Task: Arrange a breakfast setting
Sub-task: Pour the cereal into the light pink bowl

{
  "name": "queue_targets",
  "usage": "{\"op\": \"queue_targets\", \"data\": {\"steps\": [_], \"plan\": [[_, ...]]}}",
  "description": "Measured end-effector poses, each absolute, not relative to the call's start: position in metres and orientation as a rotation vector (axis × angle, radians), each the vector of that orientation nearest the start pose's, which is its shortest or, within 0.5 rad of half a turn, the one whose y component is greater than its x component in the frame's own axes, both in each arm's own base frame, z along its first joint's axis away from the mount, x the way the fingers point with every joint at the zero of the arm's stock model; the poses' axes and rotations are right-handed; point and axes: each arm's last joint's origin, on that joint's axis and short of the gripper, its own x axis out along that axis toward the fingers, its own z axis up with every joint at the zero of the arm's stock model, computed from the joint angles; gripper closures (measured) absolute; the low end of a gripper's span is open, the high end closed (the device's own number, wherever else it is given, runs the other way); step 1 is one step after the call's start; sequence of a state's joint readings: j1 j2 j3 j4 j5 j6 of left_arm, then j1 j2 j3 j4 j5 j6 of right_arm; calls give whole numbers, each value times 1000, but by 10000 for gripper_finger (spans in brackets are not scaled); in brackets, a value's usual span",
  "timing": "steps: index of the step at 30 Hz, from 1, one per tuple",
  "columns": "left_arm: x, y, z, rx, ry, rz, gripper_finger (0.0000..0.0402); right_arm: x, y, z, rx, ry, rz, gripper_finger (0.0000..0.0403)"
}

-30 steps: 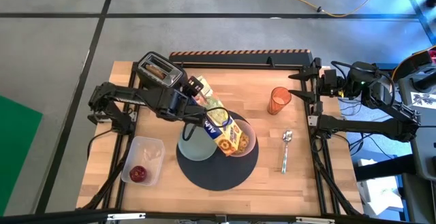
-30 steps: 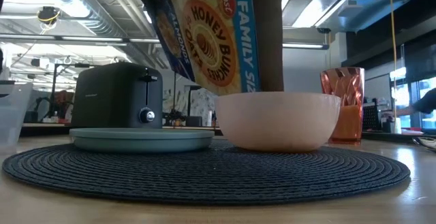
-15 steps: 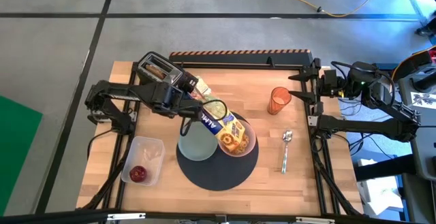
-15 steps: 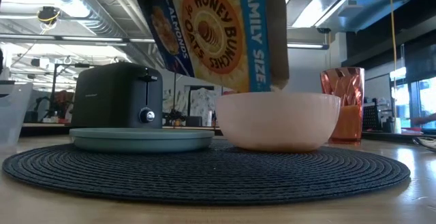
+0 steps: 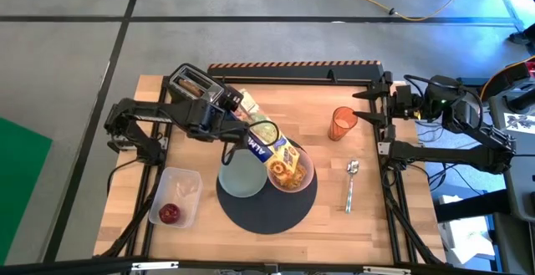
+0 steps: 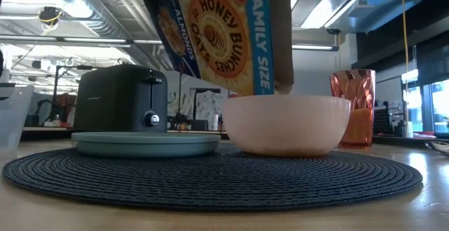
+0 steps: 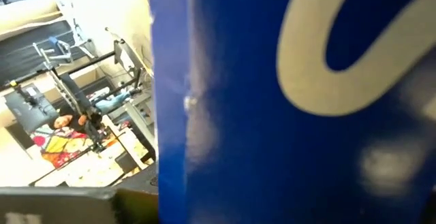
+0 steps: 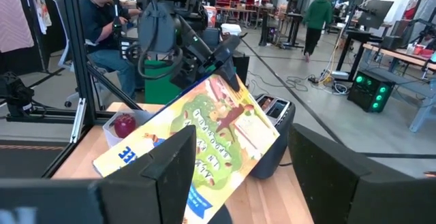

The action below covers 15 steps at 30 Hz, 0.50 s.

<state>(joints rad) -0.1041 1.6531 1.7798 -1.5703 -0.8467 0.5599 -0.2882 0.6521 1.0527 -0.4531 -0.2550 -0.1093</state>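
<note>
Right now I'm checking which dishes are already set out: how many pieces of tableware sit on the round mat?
2. The pale green plate lies on the mat's left part; the pink bowl stands beside it to the right, under the tilted cereal box. None seem hidden.

Mat (image 5: pixel 266 212): dark grey, woven rings
Plate (image 5: pixel 238 177): pale green
Bowl (image 6: pixel 286 123): translucent pale pink
Cup (image 5: pixel 342 124): orange, ribbed
Spoon (image 5: pixel 351 185): silver metal
Cereal box (image 5: pixel 269 150): blue and yellow, with white lettering and an orange sun emblem
Toaster (image 6: pixel 122 98): black
Fruit (image 5: pixel 170 214): red
Tub (image 5: pixel 185 186): clear
Table (image 5: pixel 368 225): light wood
</note>
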Motion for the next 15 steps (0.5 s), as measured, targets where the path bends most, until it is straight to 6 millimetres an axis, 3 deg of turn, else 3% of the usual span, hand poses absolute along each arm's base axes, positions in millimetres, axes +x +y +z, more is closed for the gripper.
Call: {"op": "queue_targets", "data": {"steps": [15], "plan": [[289, -9, 371, 1144, 1496, 212, 211, 106, -24, 409, -95, 53, -30, 182]]}}
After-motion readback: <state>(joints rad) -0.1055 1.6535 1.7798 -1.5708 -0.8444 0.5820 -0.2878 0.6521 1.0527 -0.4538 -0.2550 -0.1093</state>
